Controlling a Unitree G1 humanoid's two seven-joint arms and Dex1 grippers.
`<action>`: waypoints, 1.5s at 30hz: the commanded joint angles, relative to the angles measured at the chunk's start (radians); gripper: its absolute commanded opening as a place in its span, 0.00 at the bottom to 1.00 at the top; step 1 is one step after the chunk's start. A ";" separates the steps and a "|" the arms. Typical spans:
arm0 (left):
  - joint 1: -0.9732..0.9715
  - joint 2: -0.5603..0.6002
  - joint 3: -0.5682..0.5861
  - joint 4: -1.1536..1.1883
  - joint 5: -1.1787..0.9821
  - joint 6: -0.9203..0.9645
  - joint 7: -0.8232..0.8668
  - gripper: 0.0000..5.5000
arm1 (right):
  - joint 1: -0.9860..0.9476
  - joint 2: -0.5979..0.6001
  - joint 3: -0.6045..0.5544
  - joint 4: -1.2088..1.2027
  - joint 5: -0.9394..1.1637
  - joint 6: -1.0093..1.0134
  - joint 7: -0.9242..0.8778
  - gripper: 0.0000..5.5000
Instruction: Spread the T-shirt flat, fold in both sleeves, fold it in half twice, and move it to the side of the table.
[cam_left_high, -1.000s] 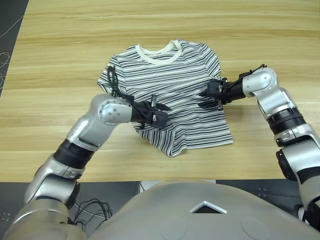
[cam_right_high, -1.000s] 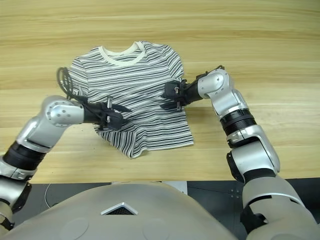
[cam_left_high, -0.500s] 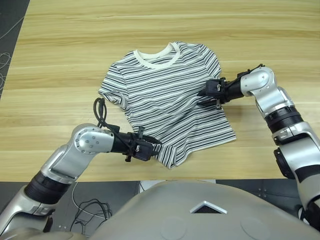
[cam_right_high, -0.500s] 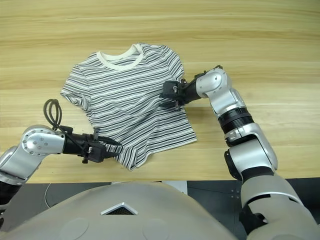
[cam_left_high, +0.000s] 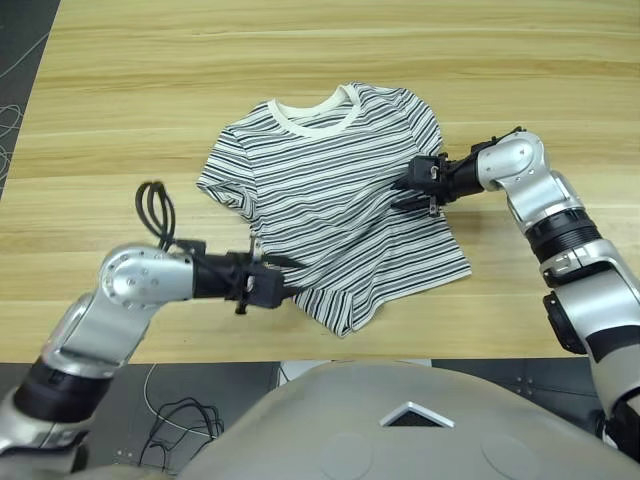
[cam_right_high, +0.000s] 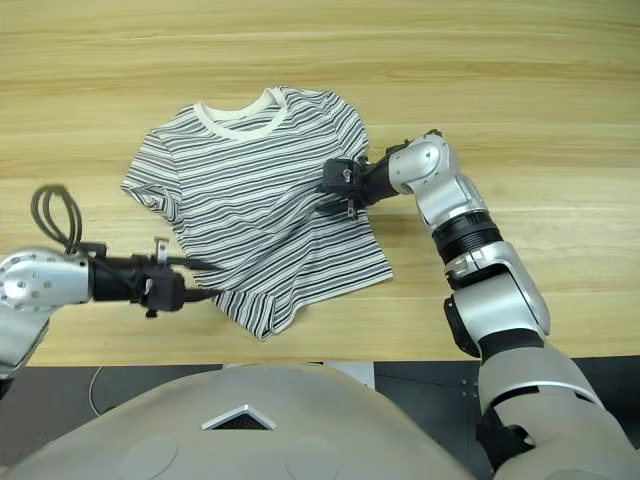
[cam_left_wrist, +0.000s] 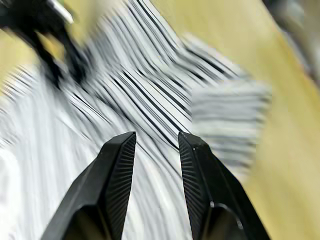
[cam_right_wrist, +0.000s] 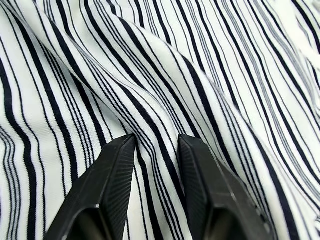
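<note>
A black-and-white striped T-shirt (cam_left_high: 330, 170) lies on the wooden table (cam_left_high: 120, 100), collar toward the far side, with both sleeves out and its lower hem rumpled near the front. My left gripper (cam_left_high: 287, 278) hovers open just left of the hem's near-left corner, holding nothing. In its wrist view the fingertips (cam_left_wrist: 125, 142) frame the blurred shirt (cam_left_wrist: 150, 90). My right gripper (cam_left_high: 402, 192) rests on the shirt's right side below the sleeve. Its fingers are apart, and a raised fold of cloth (cam_right_wrist: 150, 60) runs between them.
The table's front edge (cam_left_high: 200, 360) runs just beyond the hem. Bare wood stretches left, right and behind the shirt. A dark floor with loose cables (cam_left_high: 15, 110) lies past the table's left edge.
My left arm dragged the shirt's left side and hem toward the near left, which laid the left sleeve out. It then drew back left, off the cloth. My right gripper stayed put.
</note>
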 joint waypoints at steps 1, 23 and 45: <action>-0.083 -0.056 -0.079 0.042 0.038 0.031 -0.005 0.29 | 0.054 0.002 0.047 0.061 -0.077 0.022 -0.011 0.29; -0.100 -0.067 -0.297 0.290 0.123 0.024 -0.131 0.29 | 0.076 -0.003 0.044 0.020 -0.066 0.030 -0.007 0.29; 0.297 0.223 0.135 0.090 -0.171 0.057 -0.144 0.29 | 0.056 0.025 0.044 0.039 -0.071 0.044 -0.023 0.29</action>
